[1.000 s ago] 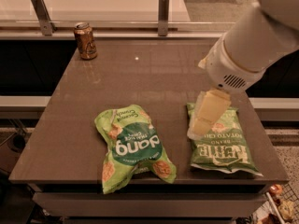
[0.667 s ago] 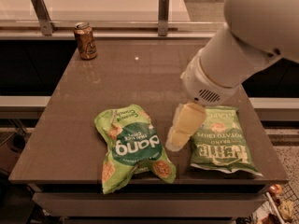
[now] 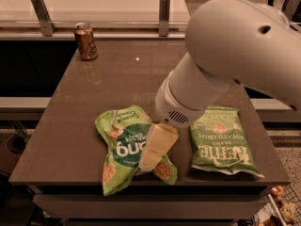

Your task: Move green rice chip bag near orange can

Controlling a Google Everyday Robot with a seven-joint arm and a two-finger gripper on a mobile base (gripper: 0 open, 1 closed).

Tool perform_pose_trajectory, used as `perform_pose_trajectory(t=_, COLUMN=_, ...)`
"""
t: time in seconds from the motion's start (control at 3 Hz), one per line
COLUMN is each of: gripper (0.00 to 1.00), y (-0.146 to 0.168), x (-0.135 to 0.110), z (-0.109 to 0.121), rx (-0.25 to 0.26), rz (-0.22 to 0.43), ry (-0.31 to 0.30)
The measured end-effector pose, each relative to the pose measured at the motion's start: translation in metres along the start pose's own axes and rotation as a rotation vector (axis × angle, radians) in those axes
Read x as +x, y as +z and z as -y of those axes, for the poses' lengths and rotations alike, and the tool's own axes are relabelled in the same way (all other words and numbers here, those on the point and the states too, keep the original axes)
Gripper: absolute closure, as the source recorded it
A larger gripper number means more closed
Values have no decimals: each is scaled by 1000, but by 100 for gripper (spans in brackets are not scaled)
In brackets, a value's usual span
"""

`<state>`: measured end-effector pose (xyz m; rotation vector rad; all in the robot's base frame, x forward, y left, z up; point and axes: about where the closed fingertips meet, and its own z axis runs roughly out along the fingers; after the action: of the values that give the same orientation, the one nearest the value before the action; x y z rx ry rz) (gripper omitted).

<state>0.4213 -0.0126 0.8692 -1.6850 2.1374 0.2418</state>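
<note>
The green rice chip bag (image 3: 123, 145) lies wrinkled on the front left of the dark table, with its white "dang" lettering upside down to me. The orange can (image 3: 86, 41) stands upright at the table's far left corner, well away from the bag. My gripper (image 3: 151, 158) hangs from the big white arm (image 3: 225, 65) and sits low over the right half of the rice chip bag, covering part of its dark round patch.
A flatter green potato chip bag (image 3: 223, 140) lies on the front right, right of my gripper. The table (image 3: 127, 79) ends close in front of the potato chip bag. A pale counter with metal posts (image 3: 164, 7) runs behind the table.
My arm has swung left and down, from above the potato chip bag to over the right half of the rice chip bag. Bags and can have not moved.
</note>
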Motion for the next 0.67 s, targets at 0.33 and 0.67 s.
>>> perform_pose_trajectory(t=0.33, gripper=0, y=24, x=-3, z=-12, rx=-41, rz=15, ry=9)
perform_pose_trajectory(t=0.67, gripper=0, y=44, x=-3, z=-17, rx=-73, rz=34, ry=11)
